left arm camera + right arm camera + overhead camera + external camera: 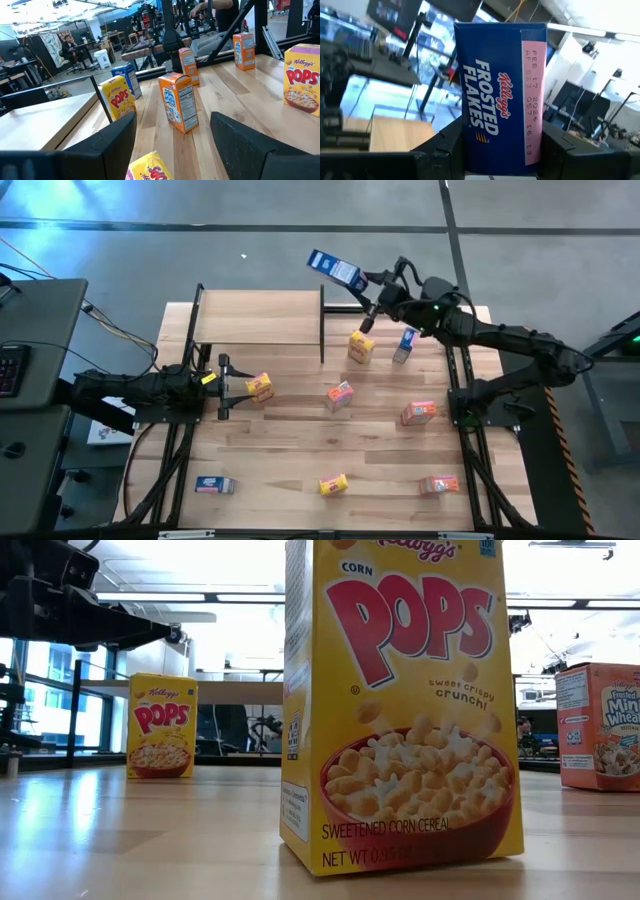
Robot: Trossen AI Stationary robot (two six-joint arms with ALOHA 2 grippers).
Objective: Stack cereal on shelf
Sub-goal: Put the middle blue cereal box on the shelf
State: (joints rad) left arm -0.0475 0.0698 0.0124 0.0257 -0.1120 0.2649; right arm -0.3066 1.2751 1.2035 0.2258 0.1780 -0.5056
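My right gripper (358, 283) is shut on a blue cereal box (335, 270) and holds it in the air over the far right corner of the shelf (260, 320), a light-wood board with black posts. In the right wrist view the blue Frosted Flakes box (500, 95) fills the frame between the fingers. My left gripper (240, 387) is open in front of the shelf. A yellow box (260, 387) lies at its fingertips, also visible as the yellow box (150, 170) low between the fingers, with gaps on both sides.
More boxes are spread over the table: yellow (361, 347) and blue (405, 345) near the shelf's right end, orange-red ones (340, 395) (418, 413) (438, 485), a yellow one (332, 485) and a blue one (214, 485) at the front. A person sits far behind the table.
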